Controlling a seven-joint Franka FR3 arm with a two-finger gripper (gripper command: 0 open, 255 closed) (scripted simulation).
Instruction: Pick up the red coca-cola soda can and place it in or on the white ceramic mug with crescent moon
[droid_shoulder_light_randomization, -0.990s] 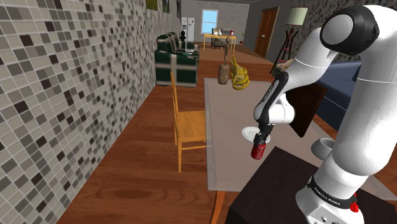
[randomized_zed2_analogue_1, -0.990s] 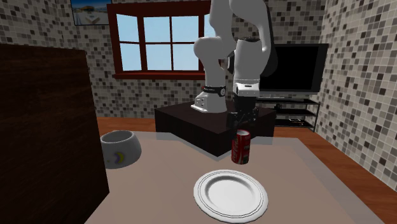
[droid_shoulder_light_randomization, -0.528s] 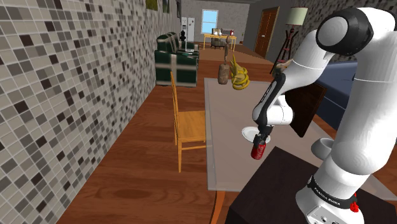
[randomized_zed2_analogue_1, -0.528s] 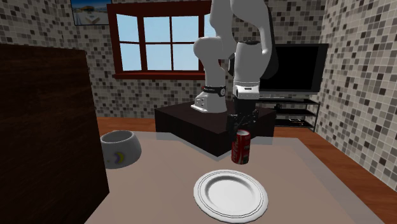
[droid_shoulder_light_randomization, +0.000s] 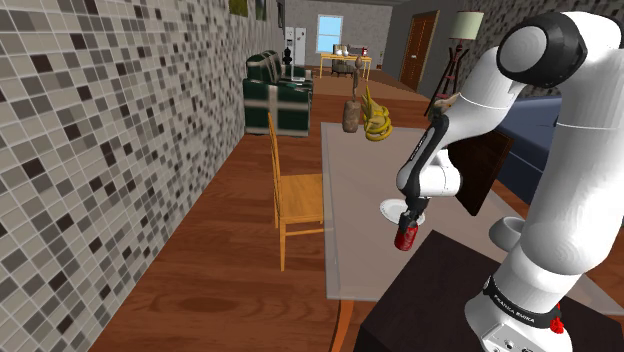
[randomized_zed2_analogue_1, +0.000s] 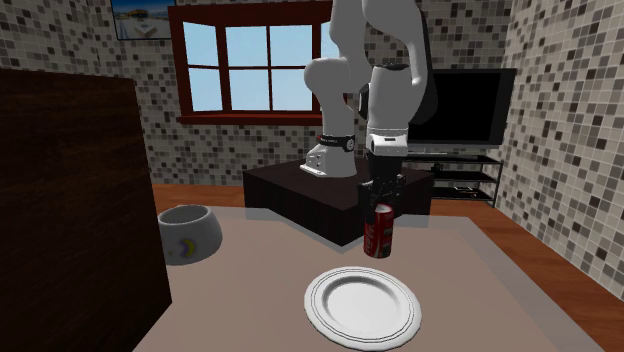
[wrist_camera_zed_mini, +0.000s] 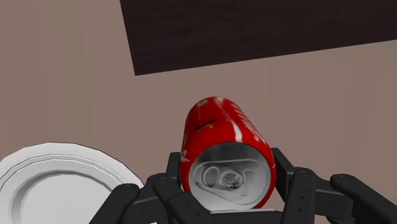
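Sunk slightly lower since a second ago and clamped with the gripper (randomized_zed2_analogue_1: 381, 197) on the top of the red can (randomized_zed2_analogue_1: 379, 232), fingers pressed to both sides. Upright at the centre of the second exterior view, on a pale beige table (randomized_zed2_analogue_1: 480, 270) just before the dark stand (randomized_zed2_analogue_1: 290, 195). Behind, mosaic-tiled walls, a red-framed window (randomized_zed2_analogue_1: 255, 65) upper left, a black TV (randomized_zed2_analogue_1: 470, 105) at right. Wood floor (droid_shoulder_light_randomization: 220, 270) and wooden chair (droid_shoulder_light_randomization: 297, 195) left of centre in the shoulder view. White plate (randomized_zed2_analogue_1: 360, 302) lower centre, near the can. White mug (randomized_zed2_analogue_1: 188, 235) with yellow crescent at left, upright, well apart from the can.
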